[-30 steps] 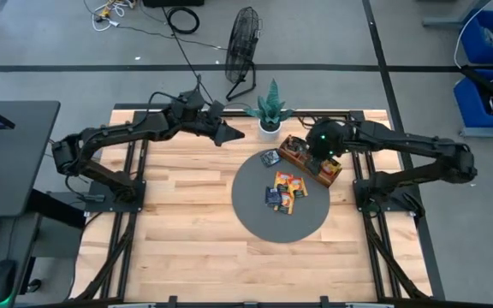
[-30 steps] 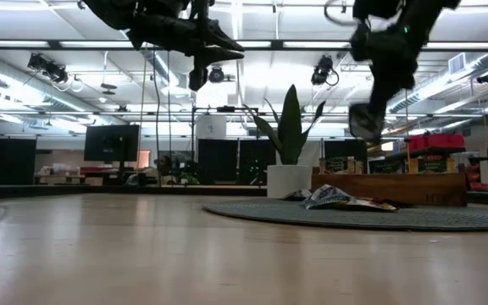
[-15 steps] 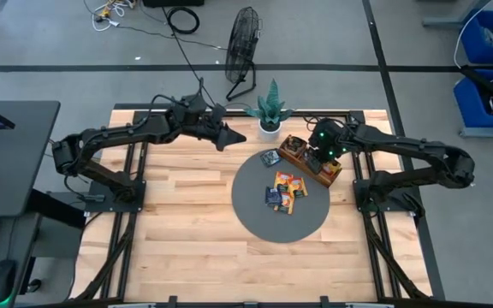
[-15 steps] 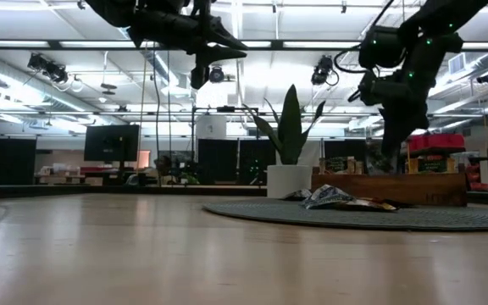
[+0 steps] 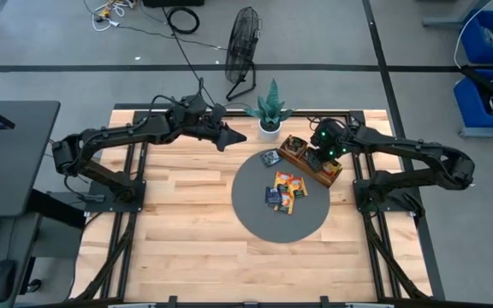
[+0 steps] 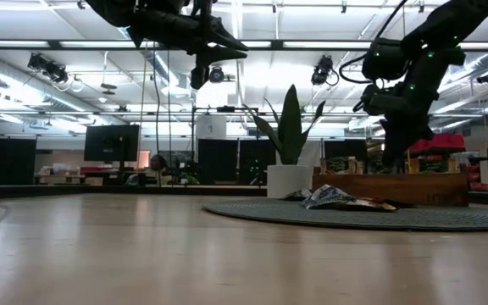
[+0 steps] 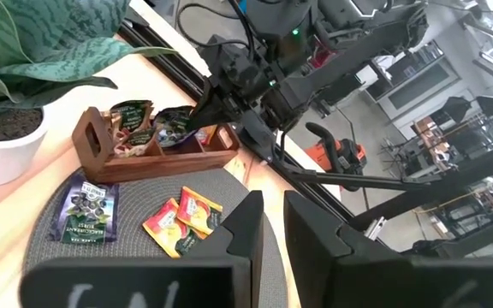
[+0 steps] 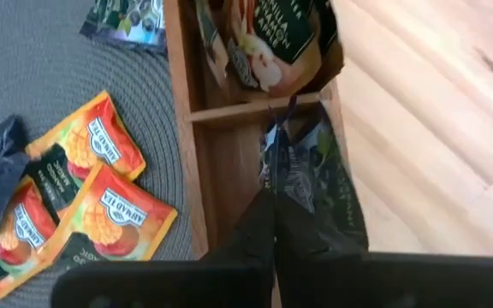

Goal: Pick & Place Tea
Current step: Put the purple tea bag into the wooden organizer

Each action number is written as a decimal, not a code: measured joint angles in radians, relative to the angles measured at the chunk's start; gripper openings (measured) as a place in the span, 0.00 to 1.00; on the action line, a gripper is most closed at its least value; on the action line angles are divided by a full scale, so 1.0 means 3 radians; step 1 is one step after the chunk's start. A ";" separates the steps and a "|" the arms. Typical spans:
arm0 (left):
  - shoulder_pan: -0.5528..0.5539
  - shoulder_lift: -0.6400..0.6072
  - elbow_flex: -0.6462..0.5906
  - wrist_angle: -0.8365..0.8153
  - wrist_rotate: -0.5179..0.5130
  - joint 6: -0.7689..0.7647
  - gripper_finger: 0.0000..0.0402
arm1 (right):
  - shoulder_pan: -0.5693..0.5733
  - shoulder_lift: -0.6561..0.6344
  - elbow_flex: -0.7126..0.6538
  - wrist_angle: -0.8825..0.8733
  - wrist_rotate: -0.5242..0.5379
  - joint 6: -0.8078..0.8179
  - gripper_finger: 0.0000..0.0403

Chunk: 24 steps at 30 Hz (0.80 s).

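The wooden tray [image 5: 301,155] stands at the round grey mat's [image 5: 281,221] far right edge, with sachets standing in its compartments. My right gripper [image 8: 272,204] is down over the tray, shut on a dark tea sachet [image 8: 315,184] in a middle compartment. Orange tea sachets [image 5: 291,183] and dark ones [image 5: 274,197] lie flat on the mat, and one dark sachet [image 5: 270,157] lies beside the tray. My left gripper [image 5: 234,134] hangs high over the table's far side, left of the plant. Its fingers [image 7: 240,229] stand a narrow gap apart with nothing between them. My right gripper pinches the dark sachet's upper edge [image 8: 288,190] between its two fingers. The fingers come from above, slanting down. The sachet stands in the tray's compartment [image 8: 229,162], below and beyond the fingertips; whether its lower edge rests on the tray's floor does not show.
A potted plant [image 5: 270,111] stands at the table's far edge between the two arms, close to the tray. A floor fan [image 5: 242,38] is beyond the table. Bare wood [image 5: 178,222] lies left of and in front of the mat.
My right gripper has come down onto the tray with the dark sachet, most of the way in the first half second, and has stayed shut. The sachet, which hung clear in the air, now stands in the tray's compartment.
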 joint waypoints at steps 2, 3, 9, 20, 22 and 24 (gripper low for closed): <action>0.0000 0.0000 0.0000 0.0000 0.0000 0.0000 0.13 | -0.0024 0.0000 0.0000 0.0040 0.0000 0.0007 0.00; 0.0000 0.0000 0.0000 0.0001 -0.0001 -0.0001 0.13 | -0.0035 0.0000 0.0000 0.0047 -0.0001 0.0015 0.00; 0.0000 0.0001 0.0000 0.0000 0.0000 -0.0001 0.13 | -0.0077 0.0000 0.0000 0.0017 -0.0127 0.0009 0.03; 0.0000 0.0001 0.0000 0.0000 -0.0001 -0.0001 0.13 | -0.0075 0.0001 0.0000 0.0016 -0.0096 -0.0031 0.17; 0.0001 0.0001 0.0000 0.0000 0.0000 -0.0001 0.13 | -0.0075 0.0001 0.0018 -0.0020 -0.0090 -0.0037 0.21; 0.0000 0.0001 0.0000 -0.0001 0.0000 -0.0001 0.13 | -0.0075 0.0001 0.0090 -0.0085 -0.0082 -0.0095 0.24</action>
